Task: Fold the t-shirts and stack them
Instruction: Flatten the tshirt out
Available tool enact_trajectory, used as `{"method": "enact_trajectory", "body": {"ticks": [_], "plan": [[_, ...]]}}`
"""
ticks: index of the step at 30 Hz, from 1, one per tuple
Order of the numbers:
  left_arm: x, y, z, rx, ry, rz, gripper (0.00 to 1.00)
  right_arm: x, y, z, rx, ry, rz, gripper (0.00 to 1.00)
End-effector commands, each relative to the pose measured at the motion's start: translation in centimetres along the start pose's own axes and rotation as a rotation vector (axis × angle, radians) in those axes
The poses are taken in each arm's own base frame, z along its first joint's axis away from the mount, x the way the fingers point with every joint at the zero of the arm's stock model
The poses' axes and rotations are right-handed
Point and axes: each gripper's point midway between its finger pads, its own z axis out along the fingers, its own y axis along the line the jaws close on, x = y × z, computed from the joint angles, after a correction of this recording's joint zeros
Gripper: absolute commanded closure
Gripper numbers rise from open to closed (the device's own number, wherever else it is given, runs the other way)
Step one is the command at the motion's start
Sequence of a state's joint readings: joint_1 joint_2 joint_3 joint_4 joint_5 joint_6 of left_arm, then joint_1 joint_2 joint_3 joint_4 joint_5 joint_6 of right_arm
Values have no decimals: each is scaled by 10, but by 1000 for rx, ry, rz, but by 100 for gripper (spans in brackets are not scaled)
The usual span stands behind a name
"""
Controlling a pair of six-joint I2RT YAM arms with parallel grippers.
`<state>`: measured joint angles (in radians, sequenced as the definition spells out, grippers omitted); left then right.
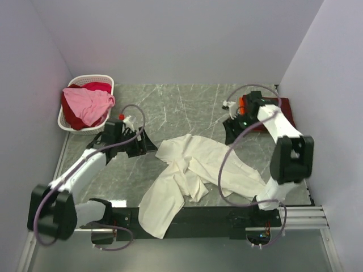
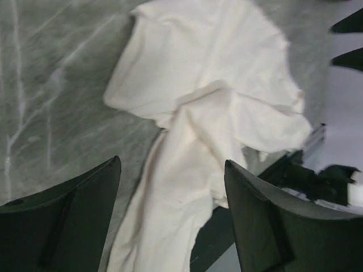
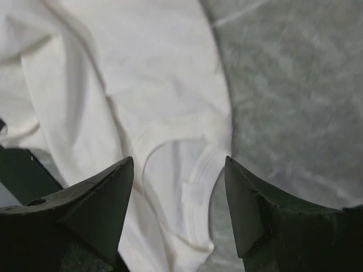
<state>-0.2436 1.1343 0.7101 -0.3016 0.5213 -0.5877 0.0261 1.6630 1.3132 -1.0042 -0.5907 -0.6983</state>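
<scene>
A large cream-white t-shirt (image 1: 193, 167) lies crumpled mid-table, one end hanging over the near edge. My left gripper (image 1: 143, 143) is open and empty, just left of the shirt's far-left corner; in the left wrist view its fingers (image 2: 173, 175) hover above the shirt (image 2: 204, 90). My right gripper (image 1: 231, 133) is open and empty above the shirt's right part; in the right wrist view it (image 3: 178, 167) straddles the collar (image 3: 190, 170) from above. A dark red t-shirt (image 1: 287, 106) lies flat at the back right, partly hidden by the right arm. A pink shirt (image 1: 85, 106) and a red one (image 1: 97, 86) fill the basket.
The white slatted basket (image 1: 67, 121) stands at the back left corner. Walls close in on the left, back and right. The black base rail (image 1: 210, 214) runs along the near edge under the shirt's hanging end. Grey marble tabletop (image 1: 181, 105) shows behind the shirt.
</scene>
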Motion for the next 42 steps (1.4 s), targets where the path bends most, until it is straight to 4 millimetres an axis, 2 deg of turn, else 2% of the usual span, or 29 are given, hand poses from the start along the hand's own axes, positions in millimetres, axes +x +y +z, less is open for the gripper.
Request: {"method": "enact_trajectory", "body": {"ticks": [1, 2, 3, 5, 6, 12, 16, 20, 21, 23, 26, 27, 29, 30, 33, 34, 36, 37, 38, 39, 41, 42], "plan": [[-32, 8, 25, -134, -53, 32, 22, -41, -17, 18, 21, -10, 57, 28], [-36, 15, 32, -180, -55, 33, 22, -44, -30, 29, 34, 19, 68, 28], [-38, 18, 47, -208, -29, 37, 23, -47, -34, 34, 43, 30, 71, 28], [-40, 22, 61, -239, -10, 49, 23, -51, -45, 48, 56, 61, 86, 28], [-41, 23, 75, -236, 20, 50, 26, -52, -46, 52, 57, 75, 91, 28], [-27, 31, 118, -276, 146, 84, 30, -35, -56, 72, 72, 162, 116, 28], [-19, 38, 129, -312, 189, 107, 32, -23, -48, 84, 44, 213, 106, 28], [-8, 34, 134, -282, 230, 108, 41, -17, -37, 98, 19, 252, 93, 32], [-7, 32, 135, -272, 231, 110, 48, -18, -32, 101, 7, 263, 88, 34], [-8, 30, 134, -264, 231, 110, 53, -16, -28, 107, -6, 285, 91, 39], [-12, 25, 133, -254, 227, 123, 67, -13, -21, 115, -10, 319, 83, 44], [-15, 22, 133, -247, 225, 127, 75, -13, -19, 118, -9, 325, 76, 45], [-16, 19, 133, -237, 231, 138, 80, -13, -16, 121, -6, 338, 74, 52], [-20, 15, 132, -227, 222, 145, 87, -15, -16, 122, -1, 335, 70, 56], [-32, 9, 128, -227, 187, 171, 99, -26, -18, 118, 17, 313, 68, 76], [-37, 6, 126, -228, 172, 189, 99, -32, -18, 114, 29, 298, 58, 90], [-57, -7, 117, -228, 122, 225, 99, -52, -21, 102, 59, 250, 34, 100], [-67, -8, 112, -249, 91, 256, 99, -64, -21, 91, 81, 219, 17, 100], [-74, -10, 105, -269, 81, 271, 99, -85, -22, 78, 106, 166, -10, 100], [-97, -26, 94, -260, 17, 298, 99, -96, -20, 67, 118, 137, -26, 100], [-123, -34, 77, -299, -55, 351, 99, -134, -15, 31, 176, 23, -80, 100], [-144, -50, 60, -293, -117, 373, 99, -145, -13, 17, 195, -14, -101, 100]]}}
